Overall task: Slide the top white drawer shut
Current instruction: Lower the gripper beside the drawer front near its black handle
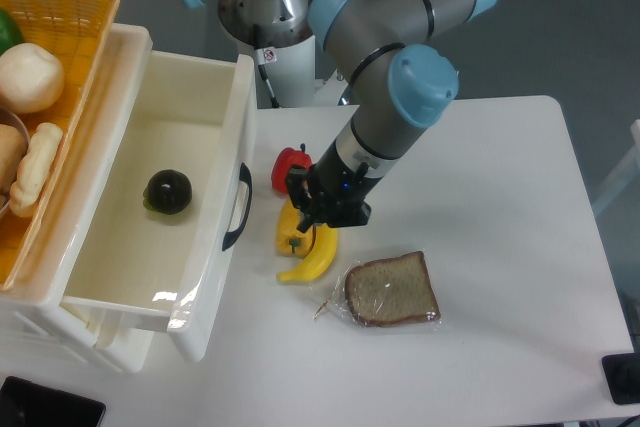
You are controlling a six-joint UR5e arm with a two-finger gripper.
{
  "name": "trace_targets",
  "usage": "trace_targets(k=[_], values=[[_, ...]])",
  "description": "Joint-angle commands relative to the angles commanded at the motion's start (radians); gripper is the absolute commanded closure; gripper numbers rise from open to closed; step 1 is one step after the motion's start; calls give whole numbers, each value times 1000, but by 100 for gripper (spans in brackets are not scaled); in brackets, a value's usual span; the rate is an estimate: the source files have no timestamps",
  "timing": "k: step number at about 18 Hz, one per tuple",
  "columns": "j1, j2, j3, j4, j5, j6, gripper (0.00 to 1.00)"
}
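The top white drawer [232,137] stands pulled far out of the cabinet at the left, its dark curved handle [238,205] facing the table. A dark round fruit [167,191] lies inside it. My gripper [320,213] hangs to the right of the handle, a short gap away, above the banana and yellow pepper. It points down and its dark body hides the fingertips, so whether they are open or shut does not show. Nothing appears to be held.
A red pepper [286,163], a yellow pepper [289,231] and a banana [305,265] lie just right of the drawer front. Bagged bread [392,290] lies further right. A yellow woven basket [60,17] of food sits on the cabinet. The lower drawer [120,339] juts out slightly.
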Motion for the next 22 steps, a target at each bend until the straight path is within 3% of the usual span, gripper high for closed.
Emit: trace_targets(k=[4, 22], values=[[0, 0, 0, -23, -41, -6, 100], [-46, 17, 2, -26, -103, -52, 100]])
